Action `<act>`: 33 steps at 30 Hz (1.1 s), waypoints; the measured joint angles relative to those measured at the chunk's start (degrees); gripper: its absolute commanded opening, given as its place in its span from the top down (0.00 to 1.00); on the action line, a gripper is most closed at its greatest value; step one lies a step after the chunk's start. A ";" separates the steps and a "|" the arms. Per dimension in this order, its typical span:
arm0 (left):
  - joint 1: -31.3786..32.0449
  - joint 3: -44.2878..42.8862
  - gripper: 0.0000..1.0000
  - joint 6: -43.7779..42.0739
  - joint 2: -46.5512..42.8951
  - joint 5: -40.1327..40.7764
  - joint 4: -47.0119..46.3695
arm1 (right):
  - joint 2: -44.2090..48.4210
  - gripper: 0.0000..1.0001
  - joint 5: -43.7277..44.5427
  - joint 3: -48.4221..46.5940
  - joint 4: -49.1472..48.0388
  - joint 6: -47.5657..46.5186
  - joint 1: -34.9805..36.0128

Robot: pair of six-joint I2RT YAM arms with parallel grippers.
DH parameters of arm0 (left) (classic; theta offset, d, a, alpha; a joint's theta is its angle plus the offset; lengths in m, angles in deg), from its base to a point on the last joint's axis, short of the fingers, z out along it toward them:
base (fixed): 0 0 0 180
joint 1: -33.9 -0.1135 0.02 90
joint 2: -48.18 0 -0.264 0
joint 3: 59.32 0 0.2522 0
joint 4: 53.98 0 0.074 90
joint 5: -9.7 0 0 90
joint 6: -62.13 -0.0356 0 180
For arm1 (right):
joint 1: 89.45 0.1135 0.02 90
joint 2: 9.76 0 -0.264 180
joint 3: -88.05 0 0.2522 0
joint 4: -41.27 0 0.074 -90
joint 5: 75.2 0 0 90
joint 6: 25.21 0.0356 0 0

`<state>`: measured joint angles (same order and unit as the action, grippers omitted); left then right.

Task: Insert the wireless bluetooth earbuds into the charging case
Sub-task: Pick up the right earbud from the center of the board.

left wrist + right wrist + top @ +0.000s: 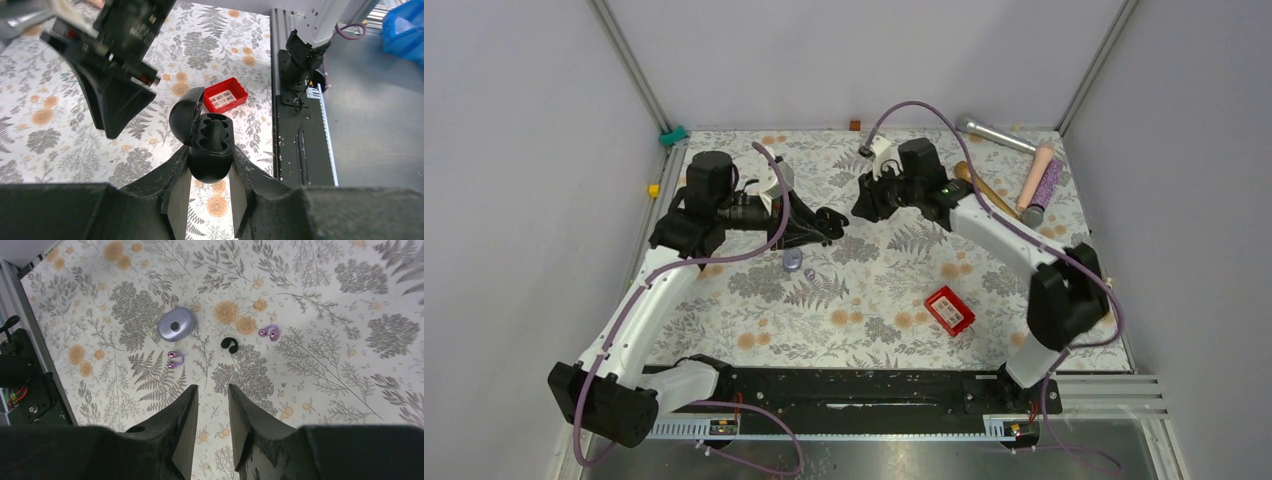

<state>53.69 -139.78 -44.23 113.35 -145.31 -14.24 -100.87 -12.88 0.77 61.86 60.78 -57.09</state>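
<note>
Floral cloth [320, 300] covers our table; our left gripper [209, 156] clamps the black case [210, 167] upright, lid [184, 116] open; our right gripper [212, 392], fingers narrowly apart and empty, hangs over a black bud [229, 344]; the red box [239, 92] label is too small to read.

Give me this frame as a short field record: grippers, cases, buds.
left gripper: shut on black case
black case: off the table, lid open; contents unclear
right gripper: open, empty, above the loose buds
purple case: closed, on table
black bud: loose on table
purple buds: two, loose on table, either side of the black bud
red tray: on table
</note>
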 measured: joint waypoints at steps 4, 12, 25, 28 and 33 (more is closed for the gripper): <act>-2.05 -0.02 1.00 0.33 -0.83 0.57 -0.15 | -11.43 0.65 0.02 -7.69 3.89 0.70 0.63; -3.04 0.13 1.00 1.60 -1.31 1.16 -1.53 | -27.08 0.70 -0.44 -19.23 10.36 3.72 3.74; -5.01 1.07 1.00 4.55 -3.06 0.00 -5.38 | -42.05 0.75 -1.90 -31.71 15.74 12.96 5.64; -5.27 1.62 1.00 5.38 -3.08 -0.26 -6.32 | -42.88 0.75 -1.99 -33.62 16.31 13.57 5.79; -5.29 1.62 1.00 5.92 -3.13 -0.59 -6.69 | -43.25 0.75 -2.19 -36.79 17.75 14.14 6.01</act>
<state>48.40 -138.16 -38.31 110.22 -145.90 -20.93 -144.13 -15.06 -36.01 79.61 74.92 -51.08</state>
